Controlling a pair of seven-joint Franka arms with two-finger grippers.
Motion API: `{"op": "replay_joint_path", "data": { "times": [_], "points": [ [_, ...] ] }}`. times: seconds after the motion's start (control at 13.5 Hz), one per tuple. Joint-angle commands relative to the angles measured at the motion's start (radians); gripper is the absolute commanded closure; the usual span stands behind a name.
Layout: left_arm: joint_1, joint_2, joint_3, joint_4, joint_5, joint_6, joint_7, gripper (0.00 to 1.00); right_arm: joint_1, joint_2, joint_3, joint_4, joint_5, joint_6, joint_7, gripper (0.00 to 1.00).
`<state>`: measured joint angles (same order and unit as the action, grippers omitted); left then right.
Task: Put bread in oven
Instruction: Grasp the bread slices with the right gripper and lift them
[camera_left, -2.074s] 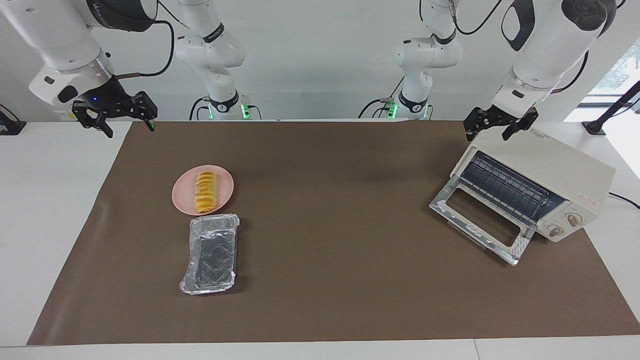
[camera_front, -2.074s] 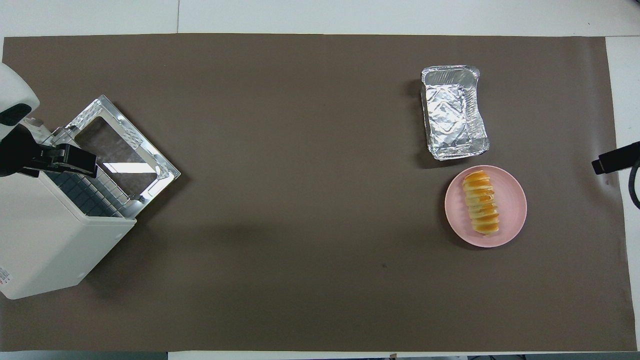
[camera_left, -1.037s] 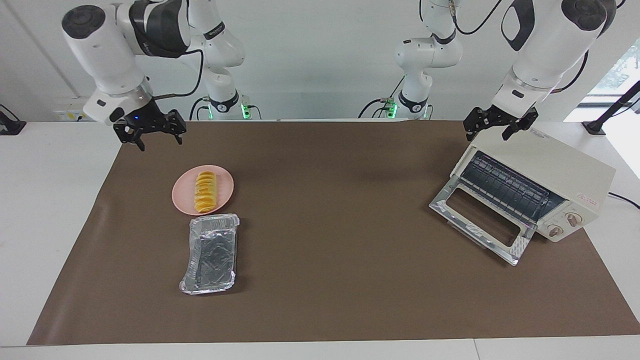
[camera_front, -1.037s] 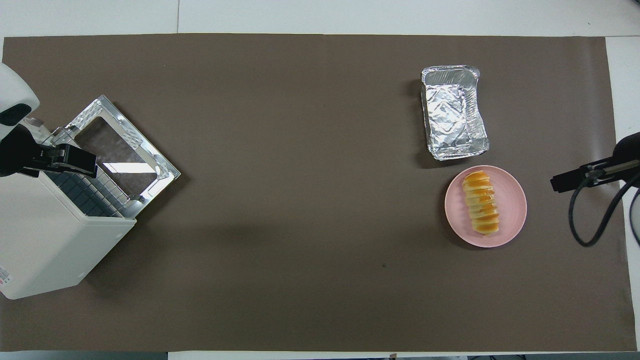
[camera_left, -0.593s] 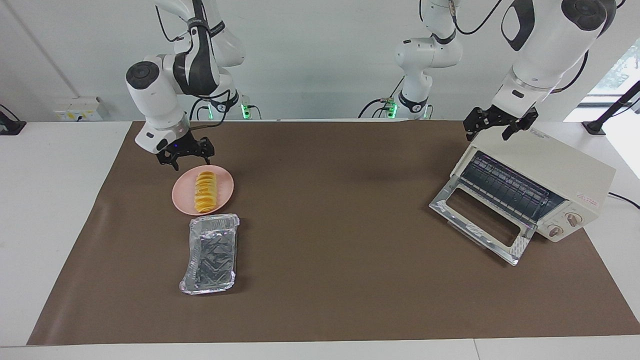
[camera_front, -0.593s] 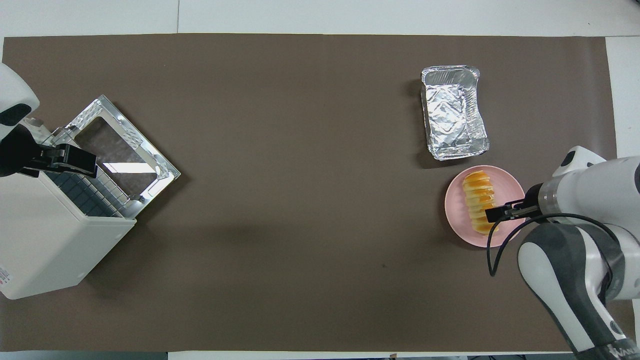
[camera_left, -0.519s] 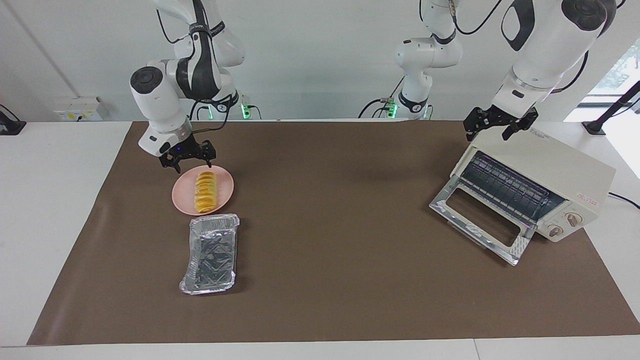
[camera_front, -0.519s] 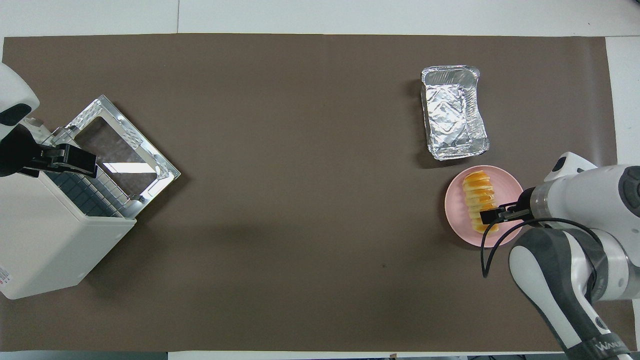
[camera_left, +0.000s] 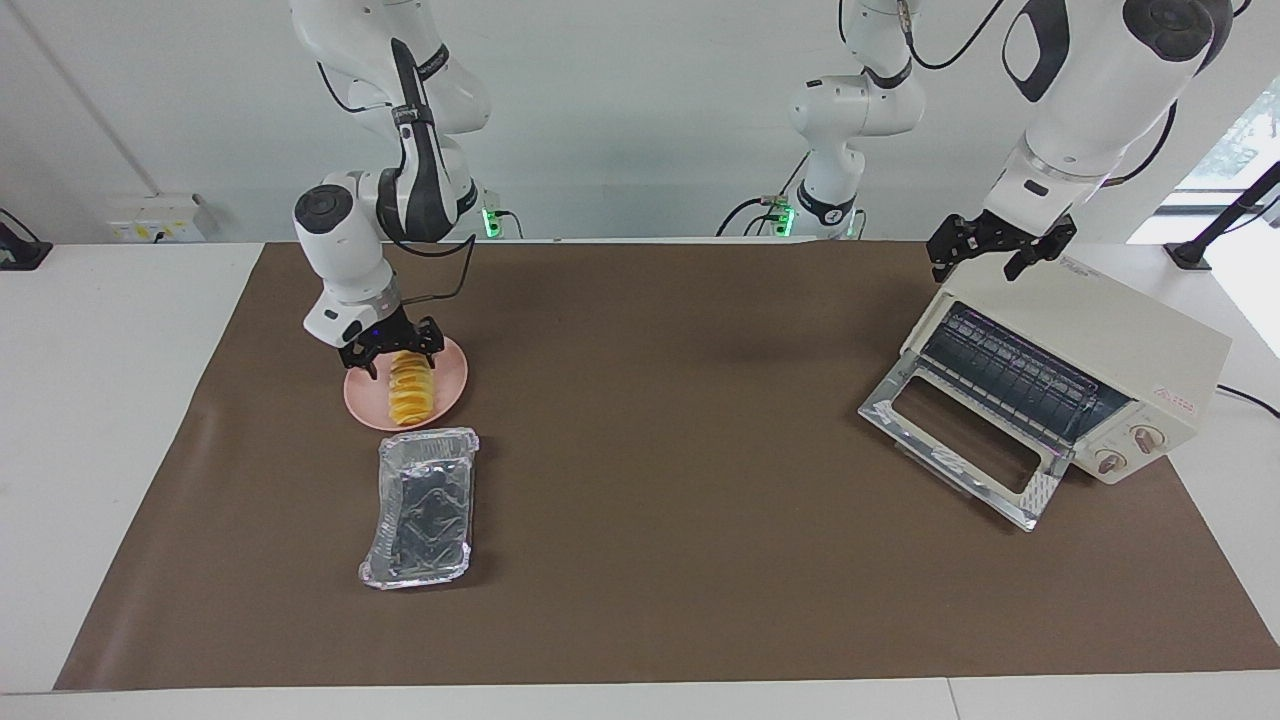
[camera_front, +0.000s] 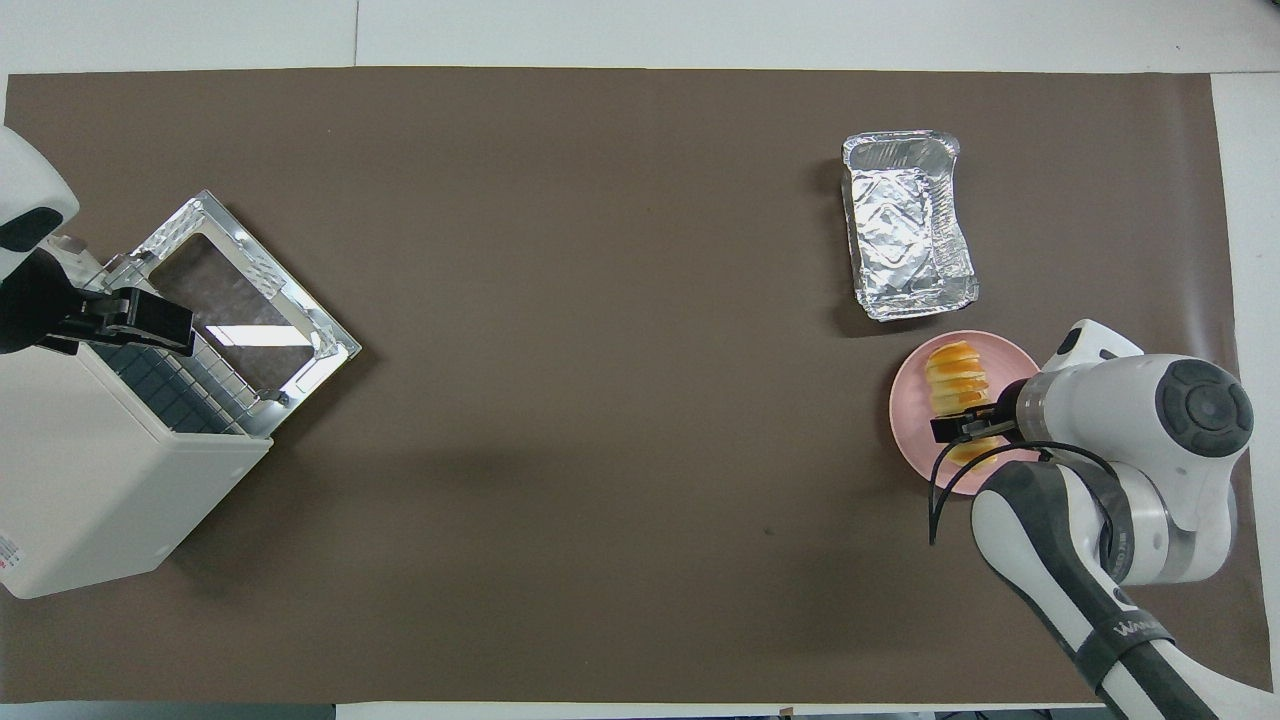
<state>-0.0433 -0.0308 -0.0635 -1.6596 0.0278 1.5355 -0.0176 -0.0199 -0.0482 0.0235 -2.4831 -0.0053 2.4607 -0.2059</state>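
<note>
The bread (camera_left: 410, 392) is a ridged yellow-orange loaf lying on a round pink plate (camera_left: 453, 385) toward the right arm's end of the table. It also shows in the overhead view (camera_front: 953, 378) on the plate (camera_front: 908, 410). My right gripper (camera_left: 392, 362) is open and low over the plate, with a finger on each side of the end of the loaf nearer the robots (camera_front: 965, 428). The cream-white oven (camera_left: 1110, 350) stands at the left arm's end with its glass door (camera_left: 960, 440) dropped open and its rack showing. My left gripper (camera_left: 1000, 252) waits, open, over the oven's top edge.
A silver foil tray (camera_left: 420, 505) lies just farther from the robots than the plate, and shows in the overhead view (camera_front: 905, 225). A brown mat (camera_left: 680, 450) covers the table. The oven (camera_front: 90, 480) sits at an angle, its door (camera_front: 245, 300) facing the middle of the mat.
My right arm has swung in from the table's edge and come down over the plate, so its open fingers now straddle the bread. The left arm has not moved.
</note>
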Motion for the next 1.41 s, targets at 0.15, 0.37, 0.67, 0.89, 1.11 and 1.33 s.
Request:
{"op": "replay_joint_path", "data": {
  "times": [0.15,0.37,0.67,0.89,1.11,1.33],
  "points": [
    [0.007,-0.018,0.001,-0.008,-0.014,0.0,-0.005,0.0,-0.008,0.004,0.003,-0.003,0.019,0.017,-0.024,0.11],
    [0.007,-0.018,0.001,-0.008,-0.014,0.002,-0.005,0.0,-0.006,0.004,0.003,-0.002,0.018,0.017,0.009,1.0],
    [0.007,-0.018,0.001,-0.008,-0.014,0.002,-0.005,0.0,0.006,0.008,0.003,0.012,0.018,0.008,0.017,1.0],
    [0.007,-0.018,0.001,-0.008,-0.014,0.002,-0.005,0.0,0.008,0.014,0.003,0.081,0.018,-0.061,0.013,1.0],
    [0.007,-0.018,-0.001,-0.008,-0.014,0.0,-0.005,0.0,0.011,0.04,0.003,0.301,0.018,-0.315,0.016,1.0],
    [0.007,-0.018,0.001,-0.009,-0.014,0.0,-0.005,0.0,0.012,0.143,0.003,0.6,0.019,-0.489,0.026,1.0]
  ]
}}
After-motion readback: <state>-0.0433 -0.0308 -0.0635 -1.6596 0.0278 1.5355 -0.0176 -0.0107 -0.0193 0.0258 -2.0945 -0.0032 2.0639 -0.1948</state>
